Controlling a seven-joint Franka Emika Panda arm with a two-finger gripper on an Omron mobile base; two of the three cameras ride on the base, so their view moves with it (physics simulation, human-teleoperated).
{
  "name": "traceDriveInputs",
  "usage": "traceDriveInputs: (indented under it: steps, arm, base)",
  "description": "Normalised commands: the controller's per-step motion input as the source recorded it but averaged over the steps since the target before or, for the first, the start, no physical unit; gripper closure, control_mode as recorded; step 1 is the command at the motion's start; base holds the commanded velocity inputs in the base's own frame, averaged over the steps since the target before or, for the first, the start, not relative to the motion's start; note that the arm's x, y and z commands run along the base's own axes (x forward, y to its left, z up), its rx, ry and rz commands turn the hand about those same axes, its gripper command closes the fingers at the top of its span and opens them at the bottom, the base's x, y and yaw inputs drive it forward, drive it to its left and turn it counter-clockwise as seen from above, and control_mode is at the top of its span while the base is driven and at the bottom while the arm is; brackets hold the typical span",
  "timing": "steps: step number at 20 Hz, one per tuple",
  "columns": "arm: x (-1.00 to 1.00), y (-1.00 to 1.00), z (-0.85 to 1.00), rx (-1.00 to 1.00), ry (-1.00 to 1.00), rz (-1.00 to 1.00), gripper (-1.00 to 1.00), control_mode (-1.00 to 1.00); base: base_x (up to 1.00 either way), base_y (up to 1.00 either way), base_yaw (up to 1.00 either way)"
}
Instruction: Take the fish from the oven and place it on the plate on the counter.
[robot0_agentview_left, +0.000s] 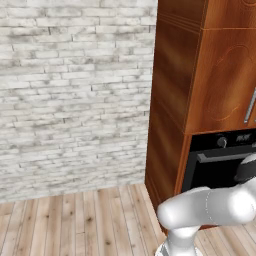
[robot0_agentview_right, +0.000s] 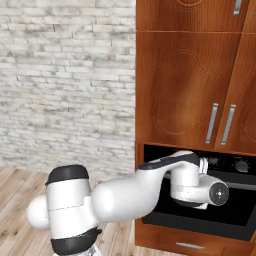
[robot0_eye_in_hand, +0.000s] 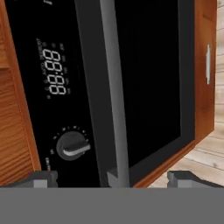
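Whitewashed brick wall (robot0_agentview_left: 70, 95) with rough grey mortar, pale wood plank floor (robot0_agentview_left: 75, 225). Tall reddish-brown wood cabinet (robot0_agentview_right: 185, 80), glossy, carved panel doors, slim brushed-metal handles (robot0_agentview_right: 220, 124). Built into it, the oven (robot0_agentview_right: 230, 200): flat black glass door shut, dark control panel with white digital display (robot0_eye_in_hand: 54, 72) and a round knob (robot0_eye_in_hand: 72, 145), long grey bar handle (robot0_eye_in_hand: 114, 92) across the door. Drawer below with a small metal pull (robot0_eye_in_hand: 208, 64). Gripper (robot0_eye_in_hand: 112, 178) close to the door, jaws wide apart, nothing between them, bar handle lined up between the fingertips. Fish can't be seen with the door closed.
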Motion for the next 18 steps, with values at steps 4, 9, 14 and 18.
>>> traceDriveInputs:
  steps: [4,9,14,18]
  arm:
    - [0.0,0.0,-0.65,0.0,-0.02,0.09,-1.0,-1.0]
    - [0.13,0.0,-0.49,0.0,-0.03,0.05,-1.0,-1.0]
    - [0.24,0.0,-0.32,0.02,-0.08,0.02,-1.0,-1.0]
    - [0.17,-0.05,-0.01,0.1,-0.07,0.0,-1.0,-1.0]
  base:
    - [0.0,0.0,0.0]
    - [0.0,0.0,0.0]
    - [0.0,0.0,0.0]
    - [0.0,0.0,0.0]
